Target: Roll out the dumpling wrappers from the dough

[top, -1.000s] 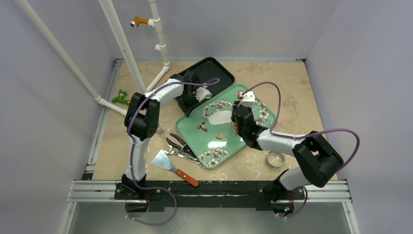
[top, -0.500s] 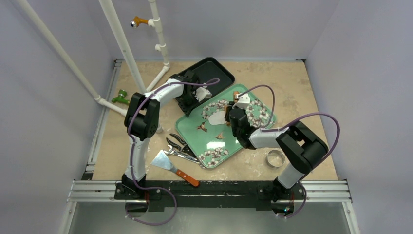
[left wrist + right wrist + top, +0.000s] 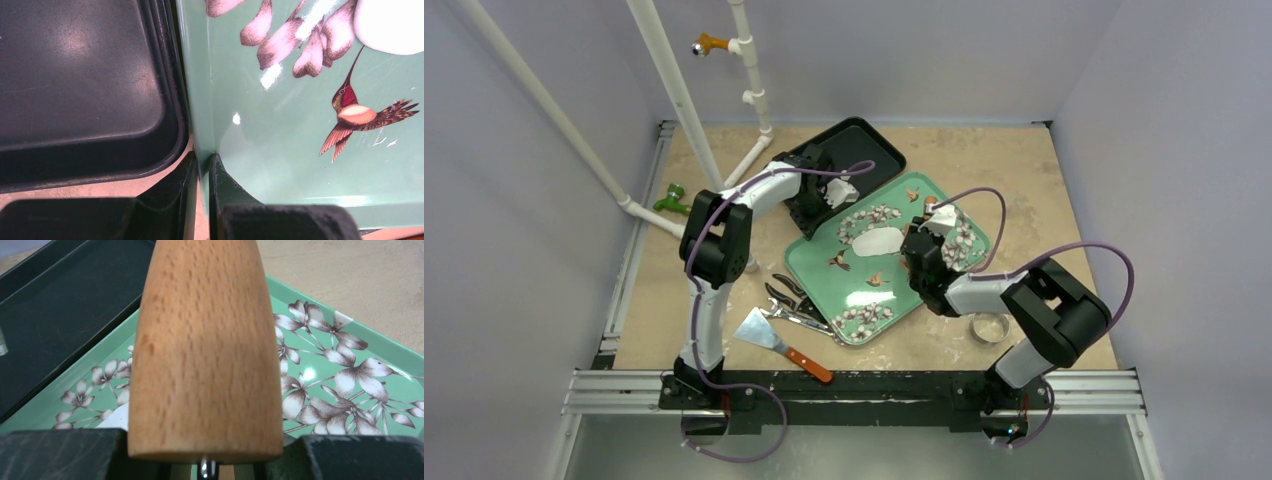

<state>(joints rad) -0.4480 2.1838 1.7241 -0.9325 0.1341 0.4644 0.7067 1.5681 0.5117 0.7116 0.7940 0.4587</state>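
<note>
One dumpling wrapper (image 3: 877,241), a flat white dough disc, lies on the green flowered tray (image 3: 864,290). Its edge shows at the top right of the left wrist view (image 3: 395,25) and low left in the right wrist view (image 3: 117,415). My right gripper (image 3: 921,243) (image 3: 210,462) is shut on a wooden rolling pin (image 3: 205,340), just right of the disc. The pin's tip (image 3: 930,204) points away from the arms. My left gripper (image 3: 822,205) (image 3: 204,172) is shut on the green tray's rim (image 3: 200,125) at its far left corner.
A black tray (image 3: 854,150) (image 3: 75,75) touches the green tray's far left side. The shiny metal ring (image 3: 990,326) lies near the right arm. A spatula (image 3: 779,342) and black tongs (image 3: 794,305) lie near the tray's front left. White pipes (image 3: 674,90) stand at the left.
The right gripper swung the rolling pin left over the disc, then back right and slightly nearer. The left gripper kept still on the tray rim.
</note>
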